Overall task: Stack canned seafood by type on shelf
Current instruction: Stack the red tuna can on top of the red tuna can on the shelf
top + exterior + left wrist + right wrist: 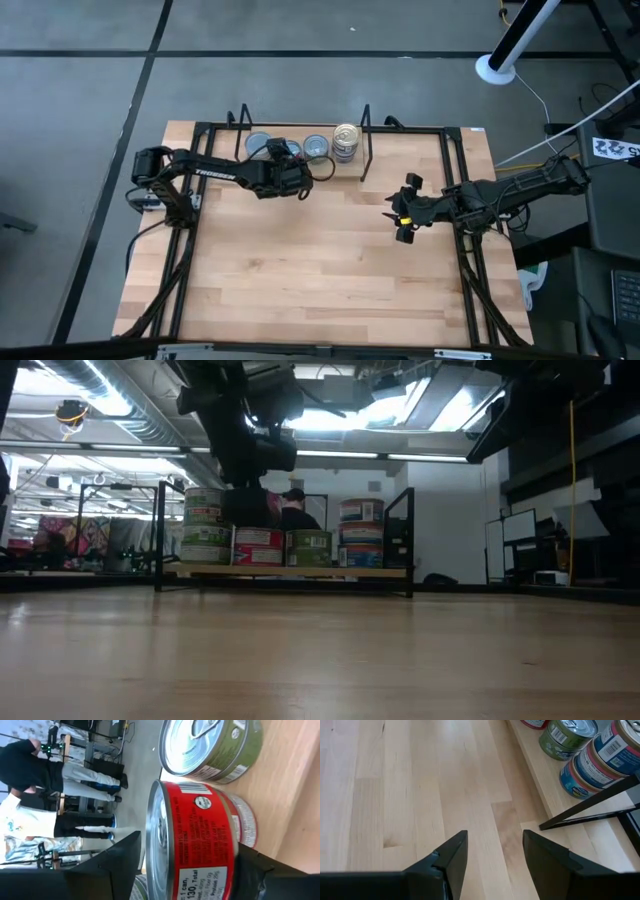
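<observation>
The cans are all gathered on the shelf (pixel 300 160) at the far edge of the counter (pixel 320 270); none is seen loose on the open boards, so the task is judged nearly done. In the low view a green-labelled stack (pixel 207 523) rises at one end, a blue-and-white stack (pixel 361 532) at the other, and between them sit a stack of red cans (pixel 259 547) and a stack of two green cans (pixel 309 548).

The left gripper (pixel 290 168) is placed over the red can (pixel 192 845), which is seen in the left wrist view to rest on a second red can (pixel 247 822) beneath it. The jaws straddle that top can, a dark finger at each side; they are opening to let it go. A likely reading is that the red stack is just being finished.

What appears left is little: the short stack of green cans (pixel 212 747) stands apart from the taller green stack, and it may have to be moved onto it if sorting by type is to be complete.

The shelf itself is a wooden base fenced by thin black wire uprights (pixel 592 807), and it holds every can in view, including the blue-and-white ones (pixel 600 760) nearest the right arm.

The right gripper (pixel 495 852) is held over bare counter, well apart from the shelf, with its jaws parted and nothing between them.
</observation>
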Motion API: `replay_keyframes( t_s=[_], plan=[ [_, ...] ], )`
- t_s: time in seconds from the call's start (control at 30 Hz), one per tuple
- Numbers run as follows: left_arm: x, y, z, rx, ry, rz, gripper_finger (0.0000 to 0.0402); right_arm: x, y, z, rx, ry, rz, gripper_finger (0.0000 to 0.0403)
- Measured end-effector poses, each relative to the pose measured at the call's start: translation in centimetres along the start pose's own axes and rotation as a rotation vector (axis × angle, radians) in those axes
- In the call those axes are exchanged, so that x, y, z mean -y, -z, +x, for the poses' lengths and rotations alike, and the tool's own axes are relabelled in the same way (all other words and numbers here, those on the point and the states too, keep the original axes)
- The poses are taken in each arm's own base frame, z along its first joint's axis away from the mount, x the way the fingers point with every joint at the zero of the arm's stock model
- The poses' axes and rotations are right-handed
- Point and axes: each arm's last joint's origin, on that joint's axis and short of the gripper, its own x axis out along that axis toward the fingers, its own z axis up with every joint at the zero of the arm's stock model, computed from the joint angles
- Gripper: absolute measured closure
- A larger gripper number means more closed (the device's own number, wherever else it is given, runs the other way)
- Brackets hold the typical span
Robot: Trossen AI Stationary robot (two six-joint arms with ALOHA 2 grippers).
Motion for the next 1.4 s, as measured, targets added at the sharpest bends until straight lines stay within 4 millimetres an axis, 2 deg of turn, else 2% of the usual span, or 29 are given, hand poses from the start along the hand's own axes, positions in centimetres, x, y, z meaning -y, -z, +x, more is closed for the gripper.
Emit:
replay_keyframes(
  t_s=[0.27,0.8,1.13,1.4],
  plan=[
    [-0.2,0.0,0.2,-0.008,-0.015,-0.001,0.0160,0.0,0.0,0.0,0.000,0.000,0.000,0.0212],
    [0.6,-0.5,-1.0,0.049,-0.006,-0.003,0.0160,0.0,0.0,0.0,0.000,0.000,0.000,0.0212],
    [-0.1,-1.6,-1.9,0.083,-0.009,-0.012,0.0167,0.0,0.0,0.0,0.000,0.001,0.000,0.0212],
    [-0.2,-1.6,-1.6,0.082,0.036,-0.016,0.0171,0.0,0.0,0.0,0.000,0.001,0.000,0.0212]
  ],
)
